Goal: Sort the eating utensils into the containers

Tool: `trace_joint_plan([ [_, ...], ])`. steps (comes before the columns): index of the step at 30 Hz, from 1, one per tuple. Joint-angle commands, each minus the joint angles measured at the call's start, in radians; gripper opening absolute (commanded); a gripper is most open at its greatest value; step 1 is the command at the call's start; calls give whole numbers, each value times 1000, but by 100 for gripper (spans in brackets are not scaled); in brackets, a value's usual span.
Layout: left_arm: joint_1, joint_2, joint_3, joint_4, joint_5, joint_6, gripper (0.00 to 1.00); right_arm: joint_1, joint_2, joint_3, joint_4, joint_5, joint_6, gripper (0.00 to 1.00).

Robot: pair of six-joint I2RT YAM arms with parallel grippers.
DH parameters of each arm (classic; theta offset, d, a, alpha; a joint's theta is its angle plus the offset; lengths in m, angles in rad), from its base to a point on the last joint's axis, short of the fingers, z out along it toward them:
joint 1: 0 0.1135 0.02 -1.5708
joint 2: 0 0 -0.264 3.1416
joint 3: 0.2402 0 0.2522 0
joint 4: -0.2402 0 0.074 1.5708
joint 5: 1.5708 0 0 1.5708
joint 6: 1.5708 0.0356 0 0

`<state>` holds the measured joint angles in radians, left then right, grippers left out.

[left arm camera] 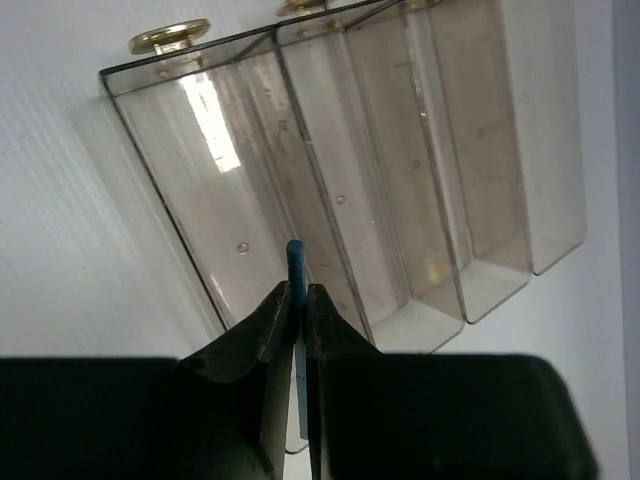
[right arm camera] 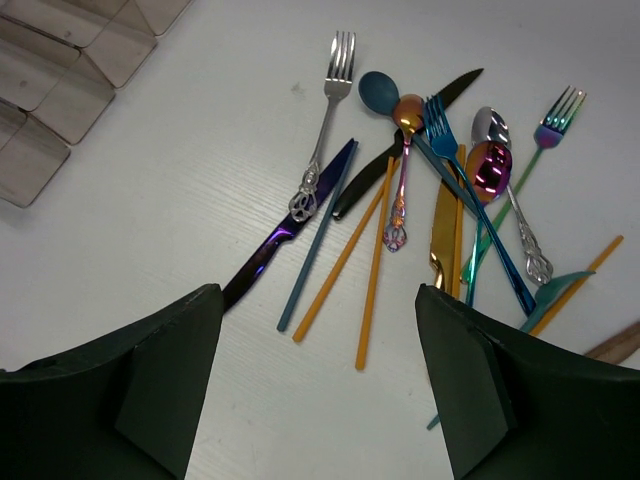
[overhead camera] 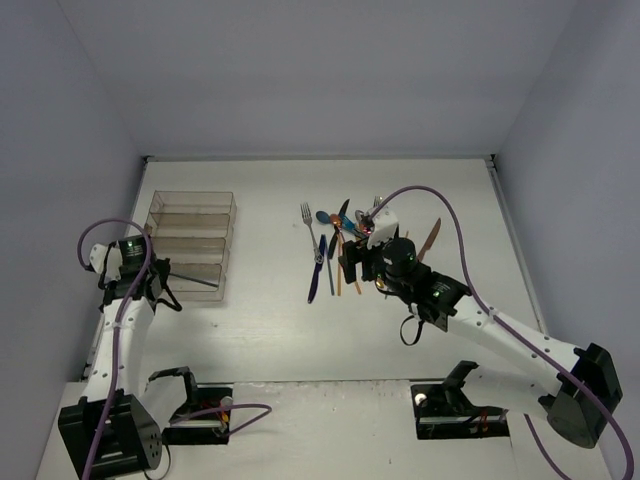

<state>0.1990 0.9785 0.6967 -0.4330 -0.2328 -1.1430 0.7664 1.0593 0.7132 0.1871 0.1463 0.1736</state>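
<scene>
Pinching a slim blue chopstick [left arm camera: 295,262] between jaws closed tight on it, the left gripper [left arm camera: 297,292] hangs at one short end of the clear four-compartment tray [left arm camera: 480,270], the stick's tip showing over the outermost long slot, close to the first divider. The overhead view puts that slot on the side nearest the arm bases, at the left of the white table [overhead camera: 260,330]; whether the stick touches the tray floor cannot be told. Well apart to the right, the right gripper [right arm camera: 320,400] hovers over the loose pile of utensils with its fingers [right arm camera: 150,390] spread wide and nothing between them. Below it a silver fork [right arm camera: 325,130] lies at the left edge of the pile beside an iridescent purple knife [right arm camera: 290,225] and a second blue chopstick [right arm camera: 318,240] — two orange chopsticks [right arm camera: 372,270] slant next to them. A black knife [right arm camera: 400,150] crosses under a blue spoon [right arm camera: 378,90] and a copper spoon [right arm camera: 405,165]; a blue fork [right arm camera: 470,200] overlaps a gold knife [right arm camera: 445,230], a pink iridescent spoon [right arm camera: 488,168] and a silver spoon [right arm camera: 505,190]. A green-stemmed fork [right arm camera: 555,115] lies toward the right, a brown knife farthest right.
</scene>
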Motion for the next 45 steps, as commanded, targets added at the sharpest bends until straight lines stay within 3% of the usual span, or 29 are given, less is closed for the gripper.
trace_joint_plan([
  [1, 47, 45, -32, 89, -23, -57, 0, -38, -25, -10, 53, 3, 43, 75],
  [3, 66, 70, -51, 126, 2, -68, 0, -52, -24, -12, 51, -1, 53, 75],
  [5, 71, 90, -58, 137, 10, -73, 6, -56, -22, -14, 43, 11, 57, 75],
  [7, 76, 111, -59, 137, 18, -73, 19, -58, -15, -12, 34, 47, 67, 75],
  [9, 80, 115, -60, 138, 30, -67, 38, -59, -8, -11, 14, 88, 87, 75],
  [14, 79, 103, -31, 77, 36, -30, 66, -88, 15, 6, -31, 143, 122, 75],
  [19, 77, 85, 26, -7, 53, 38, 80, -123, 74, 41, -78, 138, 151, 74],
  [30, -48, 85, 250, -83, 142, 343, 83, -127, 421, 164, -117, 13, 178, 63],
  [38, -272, 109, 380, -100, 205, 545, 83, -127, 594, 227, -118, -14, 206, 46],
  [45, -445, 123, 411, -103, 233, 599, 83, -127, 715, 250, -120, -24, 238, 35],
])
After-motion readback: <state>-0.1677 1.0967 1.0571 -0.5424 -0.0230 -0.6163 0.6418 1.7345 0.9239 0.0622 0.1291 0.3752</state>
